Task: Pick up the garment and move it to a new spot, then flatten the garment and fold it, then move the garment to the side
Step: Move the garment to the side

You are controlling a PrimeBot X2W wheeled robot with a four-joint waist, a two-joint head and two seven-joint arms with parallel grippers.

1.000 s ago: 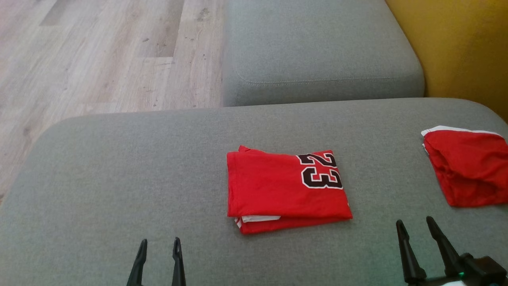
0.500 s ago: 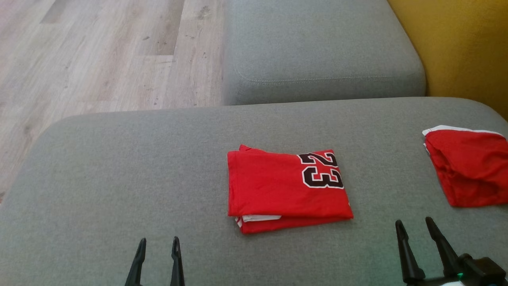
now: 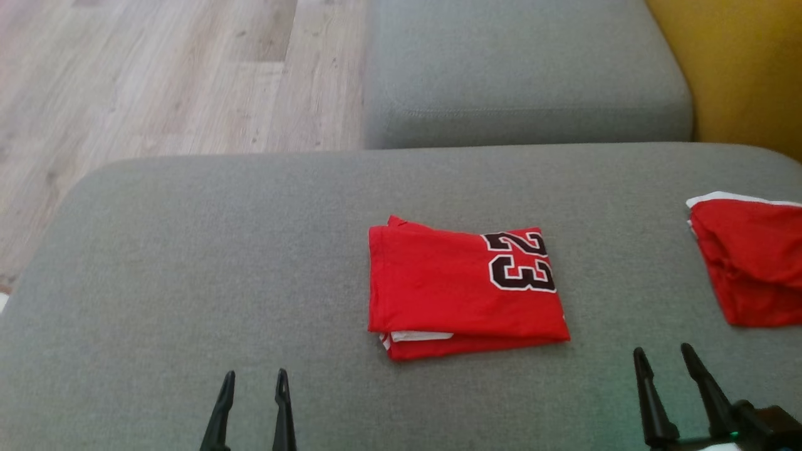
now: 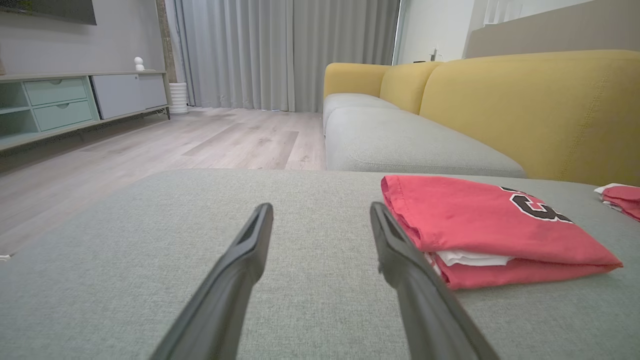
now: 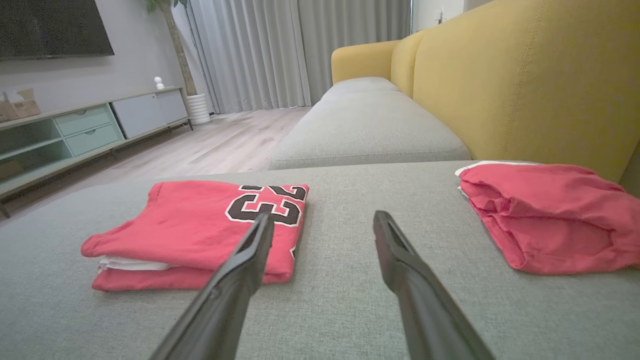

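1. Folded red jersey with black "23" [image 3: 467, 288] lies mid-way on the grey fabric sofa seat [image 3: 188, 263]. Its long axis runs parallel to the near edge, layered ends facing that edge.
2. Left jaws and right jaws are both open and empty at the near edge, flanking the jersey; right judged marginally nearer.
3. Crumpled red garment [image 3: 752, 269] sits at the right edge, likely obstructing a rightward move.

Left gripper [image 3: 255, 374] is a pair of skinny matte dark-grey fingers [image 4: 235, 280]: long, flat-sided, narrowing to blunt tips, with a shallow recessed strip along the inner face near the end. Right gripper [image 3: 662, 349] has the same two spikes, growing out of a chunky black housing [image 3: 767, 426] with a tiny green light [image 3: 727, 432] and a sliver of white shell [image 3: 719, 447] underneath.
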